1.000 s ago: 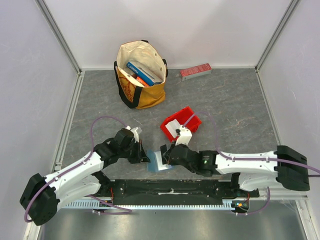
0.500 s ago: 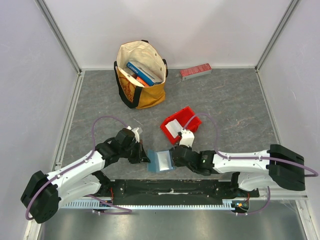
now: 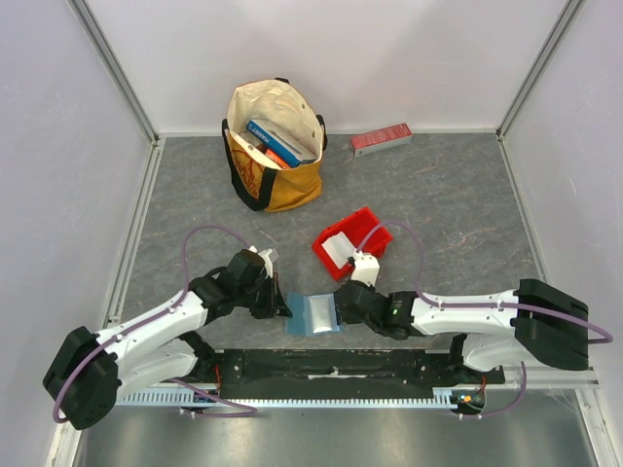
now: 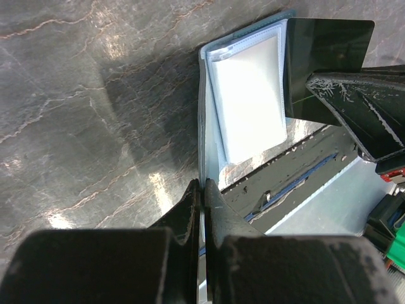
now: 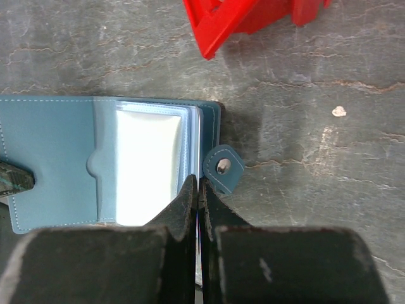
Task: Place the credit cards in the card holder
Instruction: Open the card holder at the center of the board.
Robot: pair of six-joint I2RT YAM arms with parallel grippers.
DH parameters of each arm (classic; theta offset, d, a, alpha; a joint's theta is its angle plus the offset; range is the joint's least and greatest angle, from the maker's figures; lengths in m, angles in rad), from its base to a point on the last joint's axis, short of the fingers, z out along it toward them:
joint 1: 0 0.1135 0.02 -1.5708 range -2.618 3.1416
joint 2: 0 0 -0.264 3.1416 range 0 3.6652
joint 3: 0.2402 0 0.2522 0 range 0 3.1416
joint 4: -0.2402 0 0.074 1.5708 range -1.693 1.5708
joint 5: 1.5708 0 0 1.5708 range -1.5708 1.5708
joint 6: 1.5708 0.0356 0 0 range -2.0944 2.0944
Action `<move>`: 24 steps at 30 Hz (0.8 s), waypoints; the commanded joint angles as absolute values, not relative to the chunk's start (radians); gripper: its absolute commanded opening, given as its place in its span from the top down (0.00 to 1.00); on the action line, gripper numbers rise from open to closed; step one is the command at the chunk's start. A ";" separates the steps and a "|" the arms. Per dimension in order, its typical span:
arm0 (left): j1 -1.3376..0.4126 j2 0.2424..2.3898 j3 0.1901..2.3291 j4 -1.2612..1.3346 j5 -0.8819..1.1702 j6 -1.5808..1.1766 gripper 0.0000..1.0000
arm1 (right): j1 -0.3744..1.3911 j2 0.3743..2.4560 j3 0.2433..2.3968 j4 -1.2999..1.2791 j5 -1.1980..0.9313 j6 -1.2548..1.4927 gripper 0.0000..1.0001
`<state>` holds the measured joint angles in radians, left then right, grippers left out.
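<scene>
The teal card holder (image 3: 313, 316) lies open near the table's front edge, between both grippers. My left gripper (image 4: 203, 183) is shut on the edge of its left cover (image 4: 204, 114). A white card (image 4: 248, 95) fills the clear sleeve inside. My right gripper (image 5: 200, 182) is shut on a thin flat piece held edge-on beside the closure tab (image 5: 223, 168). In the left wrist view this piece looks like a dark credit card (image 4: 326, 63) standing at the holder's right edge. Another white card (image 3: 341, 248) lies in the red bin (image 3: 382, 233).
A tan tote bag (image 3: 275, 146) with books stands at the back left. A long red box (image 3: 381, 139) lies by the back wall. The red bin sits just behind the right gripper (image 3: 339, 306). The arms' mounting rail runs along the near edge.
The right gripper has shifted a little to the right, and more of the holder's pale open inside shows. The left gripper has stayed where it was.
</scene>
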<state>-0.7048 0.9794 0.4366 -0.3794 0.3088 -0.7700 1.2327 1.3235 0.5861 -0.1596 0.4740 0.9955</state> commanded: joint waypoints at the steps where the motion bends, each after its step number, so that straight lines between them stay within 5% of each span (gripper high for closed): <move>1: -0.710 0.996 0.456 -0.390 0.267 -0.721 0.98 | 1.209 1.321 0.568 -0.215 0.476 1.026 1.00; 24: -0.712 1.017 0.440 -0.377 0.268 -0.718 0.98 | 1.183 1.331 0.561 -0.075 0.330 0.992 1.00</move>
